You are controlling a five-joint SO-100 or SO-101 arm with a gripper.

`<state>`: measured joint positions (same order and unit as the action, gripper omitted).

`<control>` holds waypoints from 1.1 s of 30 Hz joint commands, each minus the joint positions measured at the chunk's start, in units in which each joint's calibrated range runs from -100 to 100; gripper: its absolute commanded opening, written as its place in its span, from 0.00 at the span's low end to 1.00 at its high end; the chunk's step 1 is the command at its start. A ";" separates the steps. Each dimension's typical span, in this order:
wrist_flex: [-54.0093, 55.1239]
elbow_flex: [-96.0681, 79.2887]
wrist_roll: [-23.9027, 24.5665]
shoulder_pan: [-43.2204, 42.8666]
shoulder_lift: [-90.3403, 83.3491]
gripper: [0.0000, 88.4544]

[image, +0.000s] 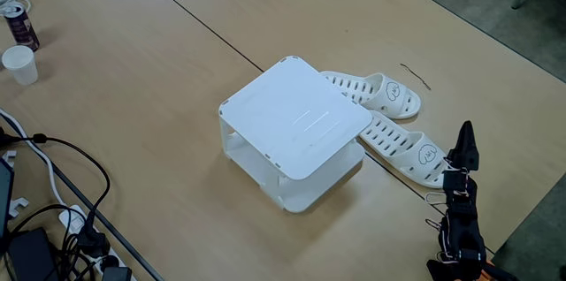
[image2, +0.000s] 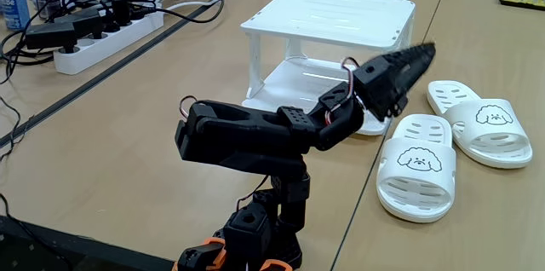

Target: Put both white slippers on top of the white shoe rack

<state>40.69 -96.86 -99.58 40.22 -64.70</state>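
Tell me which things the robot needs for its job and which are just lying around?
For the job: two white slippers, the white shoe rack, the robot's hand.

Just lying around: paper cup, drink can, power strip, cables.

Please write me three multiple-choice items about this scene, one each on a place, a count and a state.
1. Where do the white slippers lie?
A. On top of the white shoe rack
B. On the table beside the rack
C. On the rack's lower shelf

2. How many white slippers show?
A. One
B. Two
C. Three

3. What is the gripper holding?
A. Nothing
B. A slipper
C. A paper cup

Answers:
1. B: in both fixed views the pair rests on the wooden table next to the white shoe rack, whose top is bare.
2. B: two slippers lie side by side, straps up.
3. A: the gripper hangs in the air above the table near the rack, its fingers together with nothing between them.
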 commanded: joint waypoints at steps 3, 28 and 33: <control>-33.18 8.40 -0.42 -0.09 -6.86 0.01; -62.77 4.97 -0.42 -2.97 -2.91 0.22; -62.52 2.27 -0.42 -6.34 -2.82 0.23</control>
<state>-21.97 -95.06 -99.58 35.06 -68.00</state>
